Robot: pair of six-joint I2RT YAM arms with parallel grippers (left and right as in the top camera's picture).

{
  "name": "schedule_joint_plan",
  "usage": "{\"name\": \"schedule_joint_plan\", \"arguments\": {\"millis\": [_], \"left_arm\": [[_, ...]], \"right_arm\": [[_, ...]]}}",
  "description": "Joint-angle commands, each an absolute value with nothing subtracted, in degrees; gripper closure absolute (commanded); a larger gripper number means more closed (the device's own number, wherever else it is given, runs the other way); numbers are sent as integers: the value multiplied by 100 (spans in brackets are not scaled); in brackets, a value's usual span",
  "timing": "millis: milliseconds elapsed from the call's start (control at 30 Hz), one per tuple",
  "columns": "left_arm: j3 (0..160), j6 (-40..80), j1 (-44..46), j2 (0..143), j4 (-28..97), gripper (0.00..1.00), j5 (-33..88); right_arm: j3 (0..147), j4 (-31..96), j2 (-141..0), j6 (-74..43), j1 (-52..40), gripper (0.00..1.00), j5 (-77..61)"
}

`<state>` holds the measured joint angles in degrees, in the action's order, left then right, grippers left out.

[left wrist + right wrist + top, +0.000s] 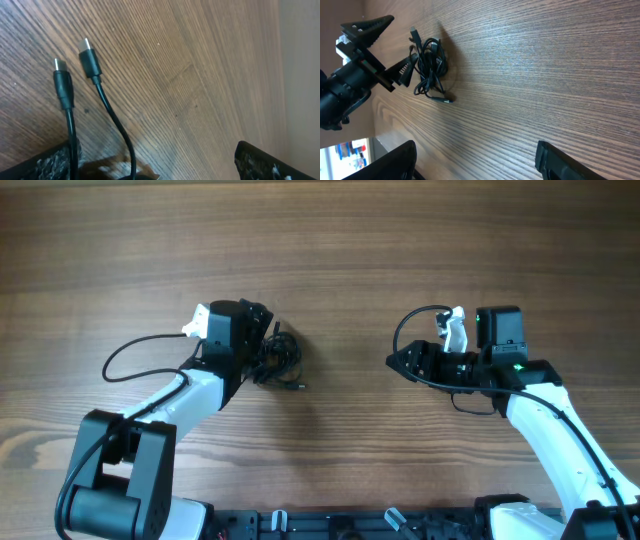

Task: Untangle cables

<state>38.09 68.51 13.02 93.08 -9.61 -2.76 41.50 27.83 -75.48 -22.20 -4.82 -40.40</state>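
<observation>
My left gripper (402,40) stood spread wide, the knotted cables (431,65) lying on the table (330,240) just at its fingertips. Farther off, my right gripper (398,361) gaped empty. Untangling hadn't begun, I judged; next, pinch one strand without dragging the whole knot.

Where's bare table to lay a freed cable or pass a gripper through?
Free: the strip between the cable bundle and the right gripper, plus the whole far band of table beyond both grippers. Crowded: at the left gripper, open right beside the bundle, and the near edge by the arm bases.
</observation>
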Motion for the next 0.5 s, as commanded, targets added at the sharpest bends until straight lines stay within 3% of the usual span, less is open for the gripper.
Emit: {"name": "schedule_joint_plan", "arguments": {"millis": [0,467], "left_arm": [[3752,6925,1299,9389,-1275,0,-408],[3752,6606,1468,10005,-2259,0,-349]], "right_arm": [[4139,2751,-7467,-2163,-493,21,-3983],[4139,2742,-7467,-2165,-493,21,-3981]]}}
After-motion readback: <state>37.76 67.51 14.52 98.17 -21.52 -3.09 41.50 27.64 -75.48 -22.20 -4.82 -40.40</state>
